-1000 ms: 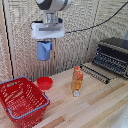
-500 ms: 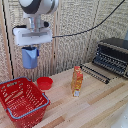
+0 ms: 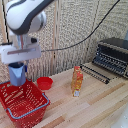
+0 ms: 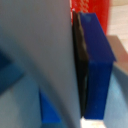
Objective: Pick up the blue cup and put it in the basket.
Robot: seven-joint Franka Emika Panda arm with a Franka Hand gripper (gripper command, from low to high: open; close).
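Note:
The blue drinking vessel [image 3: 16, 76], a small blue-grey cup, hangs in my gripper [image 3: 19, 65], which is shut on it. The white gripper head sits just above the cup. Both are over the far left part of the red wire-mesh basket [image 3: 35, 109], with the cup's base just above the basket's rim level. In the wrist view the cup's grey-blue wall [image 4: 35, 55] fills most of the frame against a dark finger [image 4: 80, 65]. A strip of the red basket [image 4: 90, 6] shows beyond it.
A small red bowl [image 3: 44, 82] sits right of the basket. An orange-yellow carton [image 3: 76, 81] stands mid-table. A black toaster oven [image 3: 112, 54] with its door down is at the exterior view's right. A black cable hangs across the back.
The arm has carried the cup toward the exterior view's left, from above the red bowl to above the basket. The cup has stayed in the gripper.

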